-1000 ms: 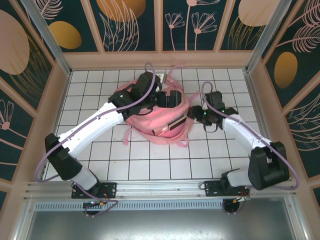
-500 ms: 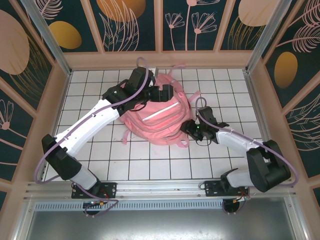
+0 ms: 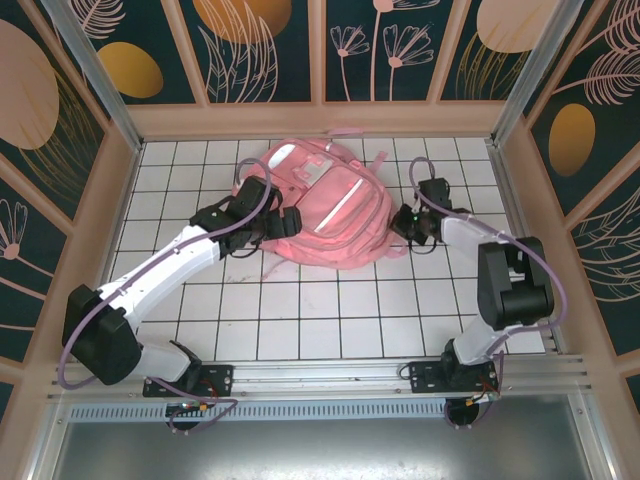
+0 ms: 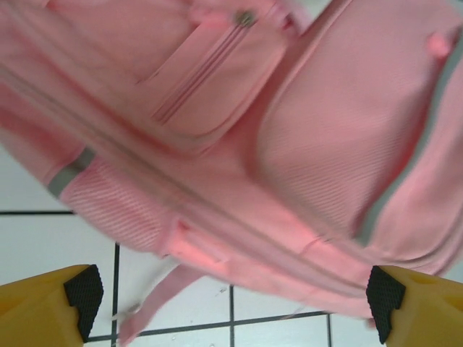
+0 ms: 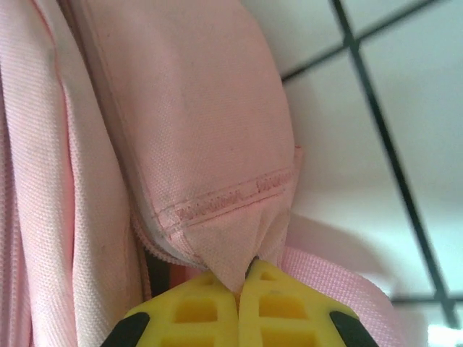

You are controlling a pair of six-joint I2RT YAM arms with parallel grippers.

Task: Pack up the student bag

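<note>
My left tool (image 3: pixel 285 222) gapes empty at the left edge of the student bag (image 3: pixel 340 205), which lies flat at the upper middle of the bench (image 3: pixel 330 310). My right tool (image 5: pixel 240 289) is clamped on its right-hand fabric corner; I'd pull gently so that thin pinch doesn't slip.

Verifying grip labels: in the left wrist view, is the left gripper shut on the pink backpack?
No: the left gripper has its jaws wide apart, with the student bag beyond them, unclamped.
</note>
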